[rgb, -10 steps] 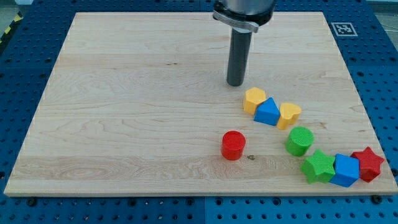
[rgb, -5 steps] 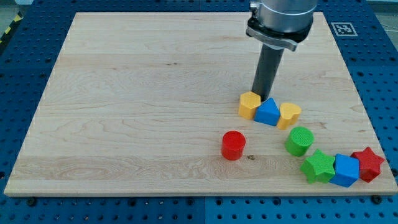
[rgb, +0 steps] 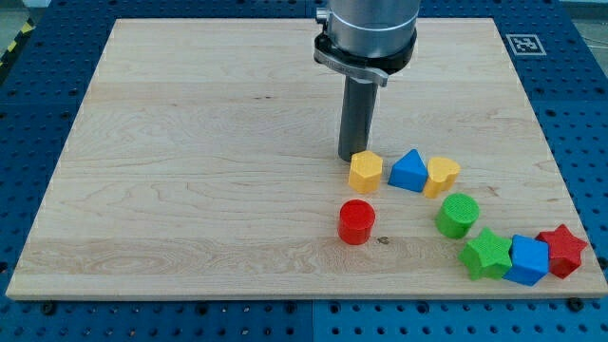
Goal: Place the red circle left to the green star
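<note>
- The red circle (rgb: 357,221) sits on the wooden board (rgb: 190,171), toward the view's bottom and a little right of the board's middle, with nothing touching it.
- The green star (rgb: 486,253) lies well to the view's right of the red circle and slightly lower, near the board's bottom right corner.
- Measured from the red circle, my tip (rgb: 352,157) is above it, toward the view's top and almost straight in line; it stands at the upper left edge of the yellow block (rgb: 366,172), touching it or very nearly so.
- There is no gripper here, only the straight dark rod, and it holds nothing.
- The yellow block, roughly hexagonal, lies just above the red circle, a small gap between them.
- To the upper right of the red circle sit a blue triangular block (rgb: 409,171) and, touching its right side, a yellow heart (rgb: 442,176).
- A green cylinder (rgb: 458,214) lies to the right of the red circle, just above the green star.
- A blue block (rgb: 528,260) touches the green star's right side, and a red star (rgb: 561,250) is pressed against the blue block, farthest from the red circle.
</note>
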You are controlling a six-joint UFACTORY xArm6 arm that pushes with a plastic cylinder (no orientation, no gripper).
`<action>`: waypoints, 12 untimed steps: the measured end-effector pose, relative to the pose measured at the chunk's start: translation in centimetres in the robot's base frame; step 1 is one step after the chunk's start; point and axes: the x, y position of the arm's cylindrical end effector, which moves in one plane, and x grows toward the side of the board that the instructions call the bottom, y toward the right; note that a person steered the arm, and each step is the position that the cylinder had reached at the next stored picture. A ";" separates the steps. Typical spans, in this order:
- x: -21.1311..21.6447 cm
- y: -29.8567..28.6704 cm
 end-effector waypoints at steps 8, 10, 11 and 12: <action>11.2 -2.8; 13.5 -2.8; 13.6 -2.8; 13.6 -2.5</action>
